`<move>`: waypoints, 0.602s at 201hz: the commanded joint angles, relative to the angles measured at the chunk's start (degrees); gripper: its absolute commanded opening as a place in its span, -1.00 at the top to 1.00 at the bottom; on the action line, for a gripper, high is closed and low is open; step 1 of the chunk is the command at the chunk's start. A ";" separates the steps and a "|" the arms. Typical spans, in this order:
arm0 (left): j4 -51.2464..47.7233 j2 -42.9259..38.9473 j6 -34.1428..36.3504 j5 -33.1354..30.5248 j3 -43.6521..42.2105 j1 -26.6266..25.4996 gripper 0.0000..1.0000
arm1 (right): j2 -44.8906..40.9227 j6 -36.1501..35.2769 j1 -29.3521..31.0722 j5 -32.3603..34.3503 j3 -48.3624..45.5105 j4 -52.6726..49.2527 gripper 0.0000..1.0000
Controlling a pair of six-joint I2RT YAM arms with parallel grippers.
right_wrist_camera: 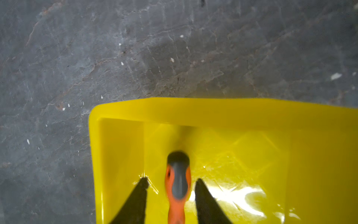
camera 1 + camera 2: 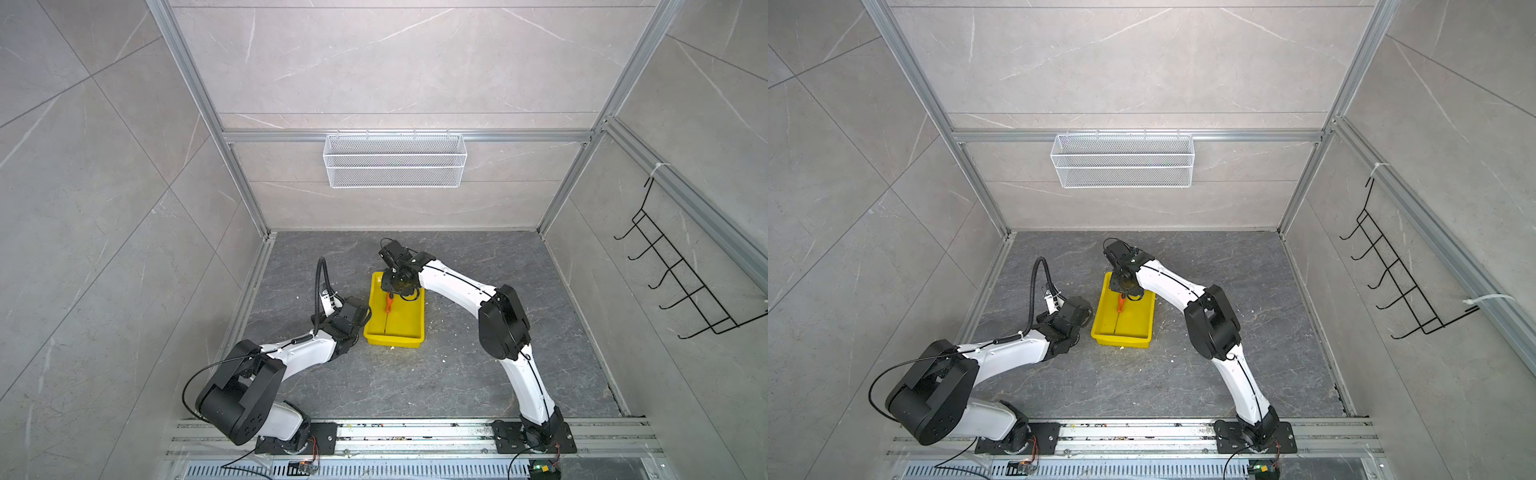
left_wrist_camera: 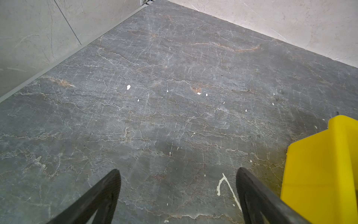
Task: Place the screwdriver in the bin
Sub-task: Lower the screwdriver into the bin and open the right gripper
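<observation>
Wrist view alone shows gaps between screwdriver (image 1: 177, 194) and right end effector (image 1: 172, 180).

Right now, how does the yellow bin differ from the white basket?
The bin is solid glossy yellow plastic; the basket is white wire mesh. The bin sits on the tabletop; the basket hangs on the back wall. The screwdriver is in the bin, not the basket. Both are open-topped rectangles.

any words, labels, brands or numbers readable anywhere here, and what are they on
No text can be read anywhere.
White tag on the black corrugated cable: dark marks, too small to read.
Orange-handled slim screwdriver: no print visible.
Glossy yellow plastic bin: no print visible.
</observation>
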 commanded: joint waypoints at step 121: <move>2.59 -3.88 0.53 -0.42 -1.16 -0.13 -0.89 | -49.94 -15.36 -1.68 37.34 -48.55 14.21 -0.68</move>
